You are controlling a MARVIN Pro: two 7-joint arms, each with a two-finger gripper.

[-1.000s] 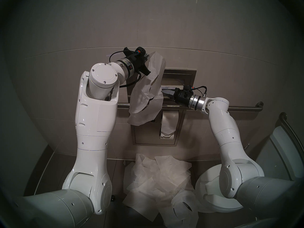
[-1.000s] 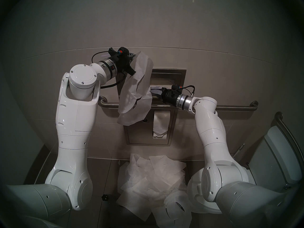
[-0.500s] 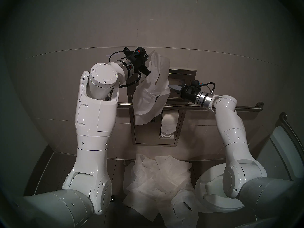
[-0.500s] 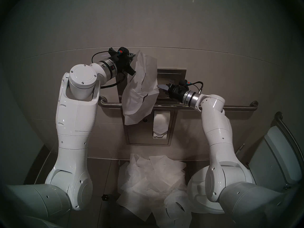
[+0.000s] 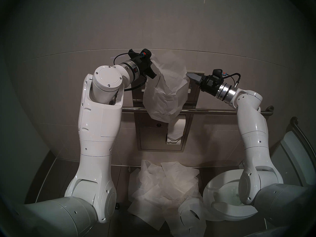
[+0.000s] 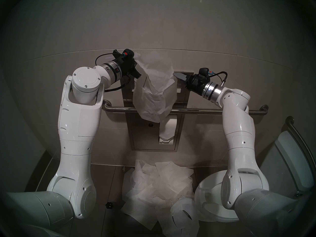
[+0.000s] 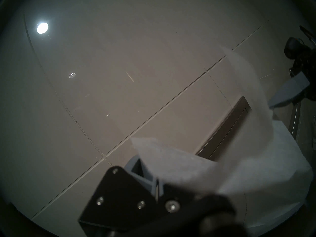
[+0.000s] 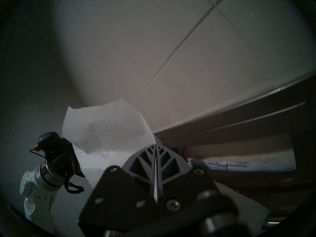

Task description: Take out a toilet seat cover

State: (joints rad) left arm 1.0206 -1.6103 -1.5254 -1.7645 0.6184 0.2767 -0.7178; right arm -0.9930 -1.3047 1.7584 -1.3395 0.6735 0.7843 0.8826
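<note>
Toilet seat cover hangs off wall, edges pinched by both grippers, L & R.

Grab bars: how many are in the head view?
2. One grab bar runs level along the wall across the dispenser; a second grab bar slopes at the right edge by the toilet, partly cut off.

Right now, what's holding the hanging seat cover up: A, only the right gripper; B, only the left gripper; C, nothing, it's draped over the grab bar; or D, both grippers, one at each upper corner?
D: the left gripper and the right gripper are each shut on an upper corner of the toilet seat cover, which hangs between them.
</note>
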